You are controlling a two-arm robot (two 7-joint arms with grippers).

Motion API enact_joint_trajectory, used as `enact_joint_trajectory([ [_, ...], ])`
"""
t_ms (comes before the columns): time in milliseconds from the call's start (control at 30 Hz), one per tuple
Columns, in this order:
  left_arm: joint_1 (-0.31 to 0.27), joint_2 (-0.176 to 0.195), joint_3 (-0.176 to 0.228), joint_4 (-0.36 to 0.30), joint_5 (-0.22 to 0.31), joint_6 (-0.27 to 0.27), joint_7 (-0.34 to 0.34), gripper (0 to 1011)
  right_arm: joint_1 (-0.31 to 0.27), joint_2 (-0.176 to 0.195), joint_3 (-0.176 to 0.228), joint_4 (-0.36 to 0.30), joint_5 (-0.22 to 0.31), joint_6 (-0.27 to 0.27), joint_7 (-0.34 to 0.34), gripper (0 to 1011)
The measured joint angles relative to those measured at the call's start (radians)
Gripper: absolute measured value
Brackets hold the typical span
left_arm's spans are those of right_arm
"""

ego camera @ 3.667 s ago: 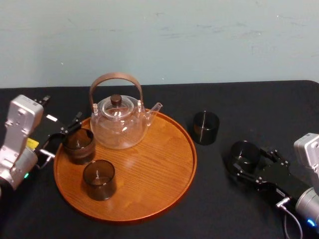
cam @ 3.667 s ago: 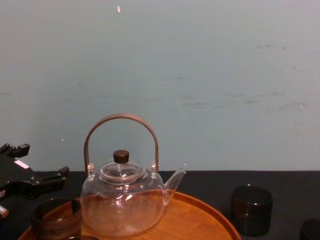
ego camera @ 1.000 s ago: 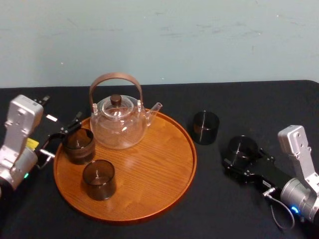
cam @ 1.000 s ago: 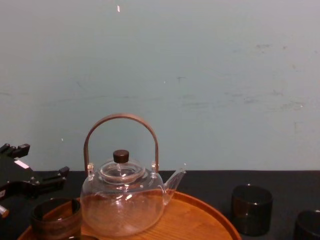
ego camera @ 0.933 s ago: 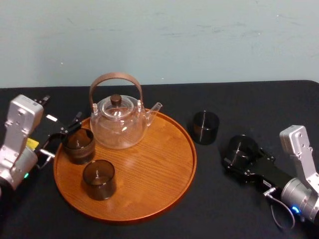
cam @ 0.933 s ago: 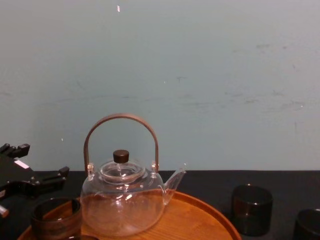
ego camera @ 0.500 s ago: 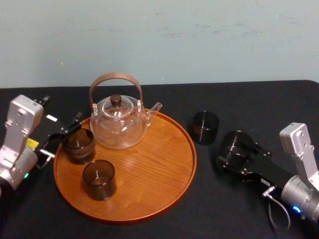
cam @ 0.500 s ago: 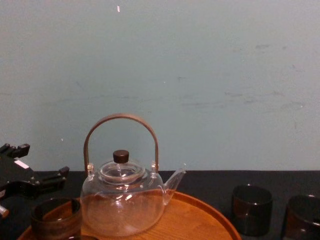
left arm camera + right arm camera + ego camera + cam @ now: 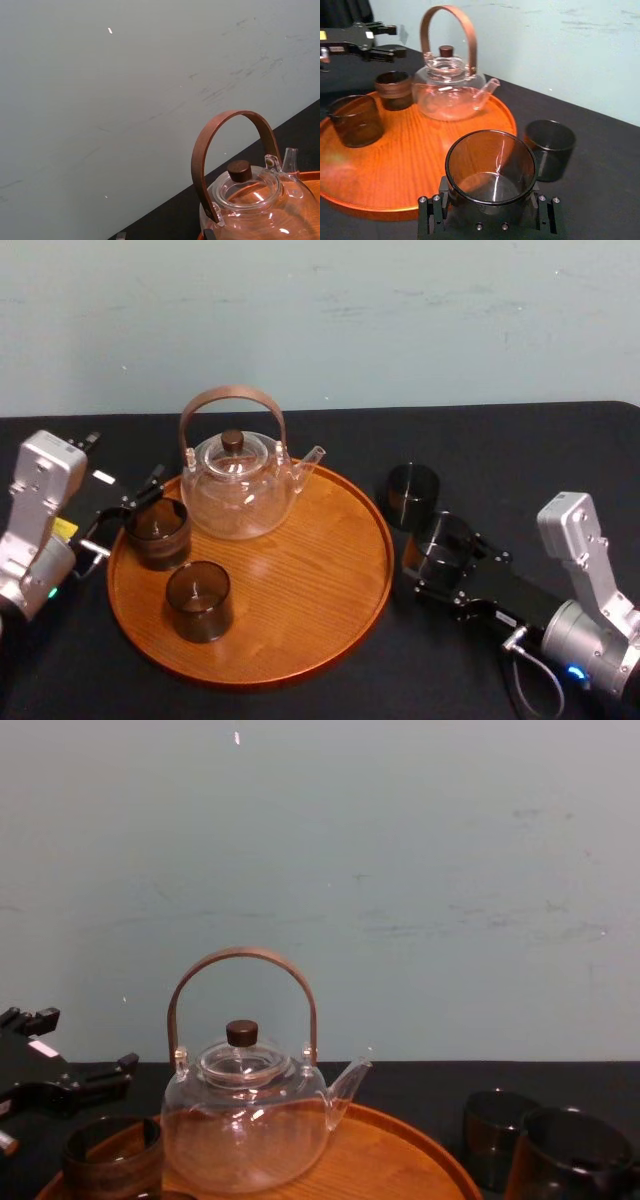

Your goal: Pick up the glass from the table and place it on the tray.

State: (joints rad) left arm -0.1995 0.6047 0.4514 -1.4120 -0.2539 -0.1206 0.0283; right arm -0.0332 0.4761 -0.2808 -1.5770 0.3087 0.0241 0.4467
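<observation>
Head view, glass (image 9: 445, 538) clamped upright in the right gripper (image 9: 447, 560), just beside the right rim of the tray (image 9: 330, 610), seemingly lifted off the table (image 9: 520, 460), second glass (image 9: 412, 495) close behind, left gripper (image 9: 128, 508) spread wide at the tray's left edge.

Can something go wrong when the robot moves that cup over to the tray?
The right gripper, holding the glass, is close to the spare glass on the table and might bump it. Carried low, the glass could clip the tray rim. The left gripper sits at the tray's left side.

glass (image 9: 447, 548) nearer tray (image 9: 310, 575), right gripper (image 9: 445, 563) advanced
</observation>
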Motion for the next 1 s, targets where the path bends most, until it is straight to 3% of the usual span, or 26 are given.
enact_joint_trajectory([
  [367, 0.0, 0.0, 0.0, 0.0, 0.0, 0.0, 0.0, 1001, 0.035, -0.011, -0.066, -0.001, 0.0, 0.001, 0.017, 905],
  [800, 0.0, 0.0, 0.0, 0.0, 0.0, 0.0, 0.0, 1001, 0.118, -0.062, -0.164, 0.059, -0.054, 0.009, 0.017, 905],
  [1000, 0.0, 0.0, 0.0, 0.0, 0.0, 0.0, 0.0, 1001, 0.143, -0.082, -0.188, 0.082, -0.065, 0.011, 0.019, 905],
])
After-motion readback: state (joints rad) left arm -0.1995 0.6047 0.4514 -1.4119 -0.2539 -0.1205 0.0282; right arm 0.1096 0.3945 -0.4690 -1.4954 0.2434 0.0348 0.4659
